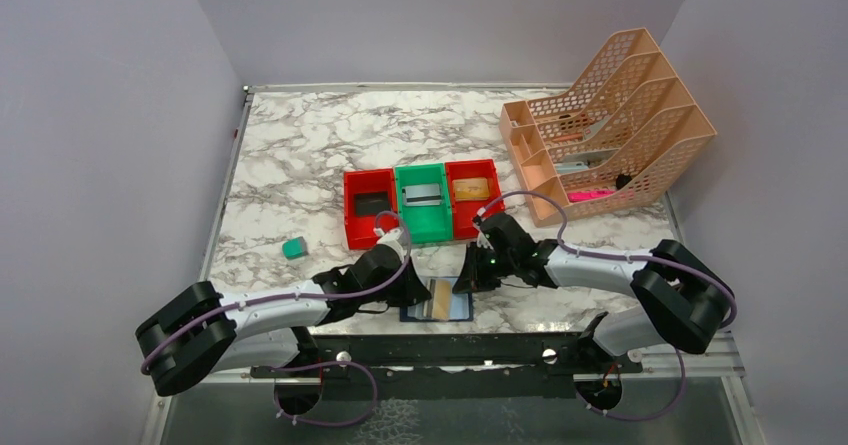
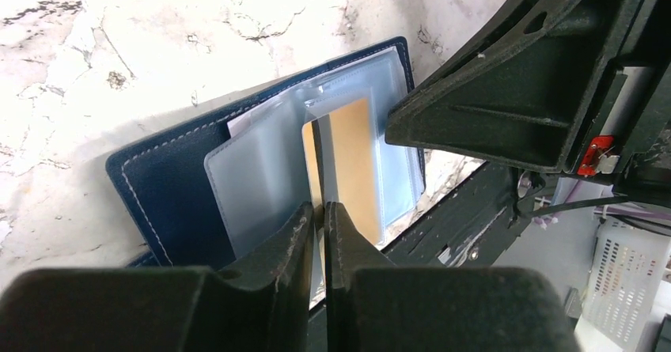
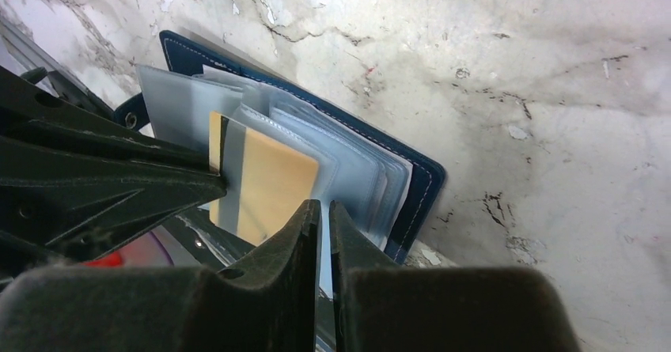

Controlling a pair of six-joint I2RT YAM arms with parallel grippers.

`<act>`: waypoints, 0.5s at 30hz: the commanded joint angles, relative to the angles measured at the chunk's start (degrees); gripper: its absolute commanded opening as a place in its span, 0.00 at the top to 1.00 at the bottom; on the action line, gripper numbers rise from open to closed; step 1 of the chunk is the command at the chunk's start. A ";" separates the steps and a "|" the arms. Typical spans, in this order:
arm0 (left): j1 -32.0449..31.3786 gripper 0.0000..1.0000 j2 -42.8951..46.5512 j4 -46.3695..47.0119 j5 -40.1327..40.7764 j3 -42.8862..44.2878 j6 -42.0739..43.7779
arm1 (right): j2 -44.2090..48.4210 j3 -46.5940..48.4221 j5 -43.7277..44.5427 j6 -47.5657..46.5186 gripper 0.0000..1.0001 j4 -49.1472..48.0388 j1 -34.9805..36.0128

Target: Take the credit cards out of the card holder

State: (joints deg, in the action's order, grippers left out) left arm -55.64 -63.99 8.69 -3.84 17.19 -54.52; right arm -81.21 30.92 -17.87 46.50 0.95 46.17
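The navy card holder (image 1: 414, 312) lies open at the table's near edge, its clear sleeves fanned up (image 2: 261, 170). A gold credit card (image 2: 356, 162) with a grey stripe sticks out of one sleeve (image 3: 269, 182). My left gripper (image 2: 323, 207) is shut on that card's near edge, its jaws only a slit apart. My right gripper (image 3: 324, 206) is shut on the clear sleeves of the card holder (image 3: 423, 182), just right of the card. In the top view the left gripper (image 1: 412, 290) and right gripper (image 1: 468, 283) meet over the holder.
Behind the holder stand a red bin (image 1: 355, 227) with a dark card, a green bin (image 1: 430, 227) with a grey card and a red bin (image 1: 462, 225) with a tan card. A teal block (image 1: 293, 248) lies left. A peach file rack (image 1: 600, 125) stands back right.
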 commanded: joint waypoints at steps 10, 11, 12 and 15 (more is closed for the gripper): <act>0.00 0.83 -5.18 7.28 -5.26 0.80 1.61 | 4.17 -0.03 -2.10 -2.83 0.79 2.80 0.15; 0.00 0.83 -5.40 7.41 -5.28 0.98 1.61 | 3.92 -0.05 -2.83 -2.82 0.79 2.30 0.15; 0.00 0.83 -5.63 7.50 -5.30 0.96 1.57 | 3.77 0.20 -3.17 -2.82 0.79 2.11 0.13; 0.00 0.81 -5.63 7.33 -5.31 1.02 1.44 | 4.01 1.05 -1.19 -2.68 0.77 3.94 0.15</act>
State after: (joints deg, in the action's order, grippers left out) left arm -55.61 -69.34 13.96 -7.60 17.19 -53.74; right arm -77.84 30.92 -18.83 44.51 3.99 46.17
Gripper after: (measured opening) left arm 0.180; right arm 0.215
